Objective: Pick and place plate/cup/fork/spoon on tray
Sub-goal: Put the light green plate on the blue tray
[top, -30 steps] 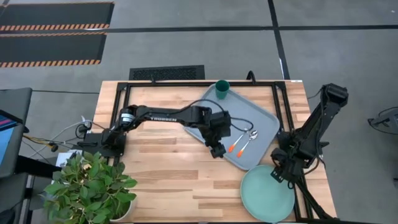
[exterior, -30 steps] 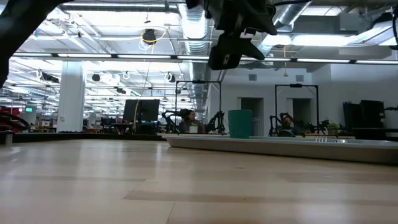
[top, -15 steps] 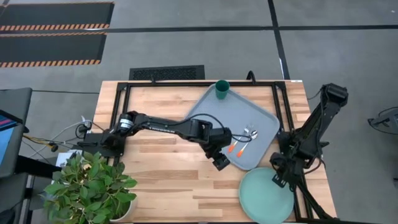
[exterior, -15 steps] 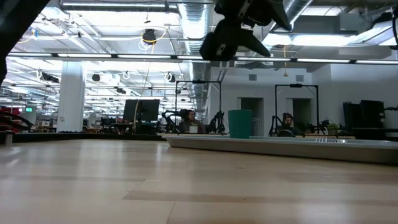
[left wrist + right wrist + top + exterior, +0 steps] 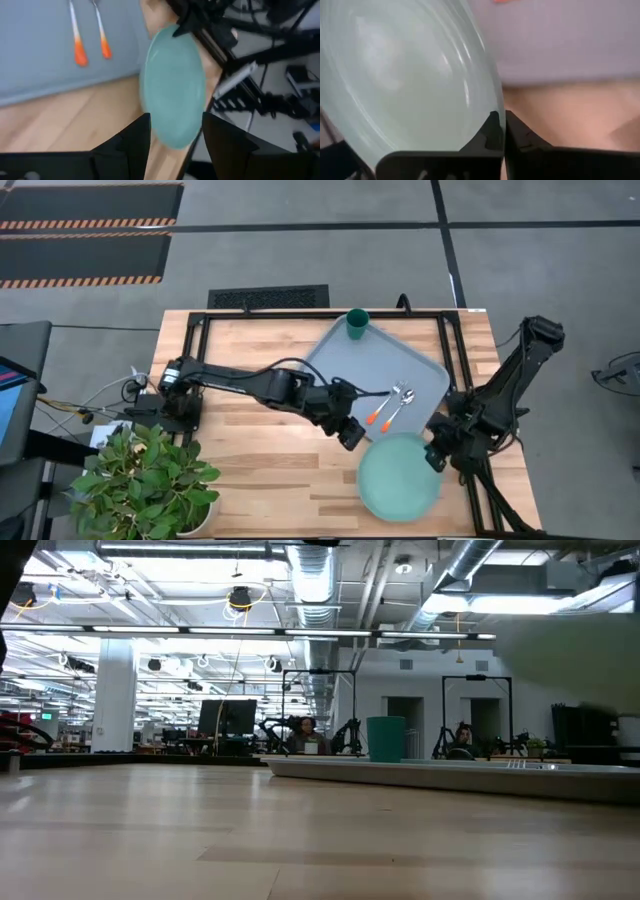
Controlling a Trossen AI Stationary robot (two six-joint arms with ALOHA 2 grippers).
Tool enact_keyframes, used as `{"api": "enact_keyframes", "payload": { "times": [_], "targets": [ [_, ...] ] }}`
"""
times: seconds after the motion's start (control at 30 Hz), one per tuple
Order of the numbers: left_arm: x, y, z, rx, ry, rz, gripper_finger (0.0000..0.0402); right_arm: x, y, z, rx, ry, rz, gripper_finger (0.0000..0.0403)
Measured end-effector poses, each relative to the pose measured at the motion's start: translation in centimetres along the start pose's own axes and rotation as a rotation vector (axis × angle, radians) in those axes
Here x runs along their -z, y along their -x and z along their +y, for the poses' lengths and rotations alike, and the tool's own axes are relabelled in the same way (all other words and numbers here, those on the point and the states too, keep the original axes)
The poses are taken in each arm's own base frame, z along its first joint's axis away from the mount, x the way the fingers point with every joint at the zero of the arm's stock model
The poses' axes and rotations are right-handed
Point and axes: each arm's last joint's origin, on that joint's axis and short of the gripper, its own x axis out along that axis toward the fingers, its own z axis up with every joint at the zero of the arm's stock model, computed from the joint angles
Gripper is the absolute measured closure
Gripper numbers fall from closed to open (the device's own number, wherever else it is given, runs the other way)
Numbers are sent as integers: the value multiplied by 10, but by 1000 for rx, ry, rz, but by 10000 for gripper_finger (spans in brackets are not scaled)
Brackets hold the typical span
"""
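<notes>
Plate [image 5: 395, 80] cut off at edge; wrist views blurred.

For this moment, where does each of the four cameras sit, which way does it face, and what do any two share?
High: overhead, facing down; both arms, right gripper shut on the plate.
Low: table height, facing the room; tray, cup, no arm clearly.
Left wrist: past open left gripper at plate, fork, spoon.
Right wrist: fingers pinching the plate's rim.
Shared: plate in high and both wrist views.

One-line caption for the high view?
Right hand grips the large pale mint-green plate beside the light blue-grey tray.
</notes>
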Motion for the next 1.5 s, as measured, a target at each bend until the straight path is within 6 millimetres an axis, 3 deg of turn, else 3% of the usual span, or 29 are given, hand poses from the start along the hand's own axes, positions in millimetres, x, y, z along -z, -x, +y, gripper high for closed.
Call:
{"api": "enact_keyframes", "payload": {
  "times": [0.33, 0.7, 1.17, 1.3, 1.43, 1.5],
  "targets": [
    [7, -6, 8, -83, 6, 6, 237, -40, 10, 18, -2, 83, -120, 398],
    [17, -8, 4, -116, -13, -3, 237, -71, 23, 30, -10, 178, -196, 396],
    [10, -8, 3, -105, -23, -80, 239, -107, 60, 52, -78, 299, -316, 395],
    [11, -8, 3, -112, -24, -70, 282, -115, 68, 54, -81, 318, -343, 395],
    [12, -8, 6, -141, -23, -67, 370, -119, 70, 54, -76, 326, -350, 395],
    [11, -8, 7, -147, -15, -68, 379, -120, 70, 53, -63, 323, -353, 394]
  ]
}}
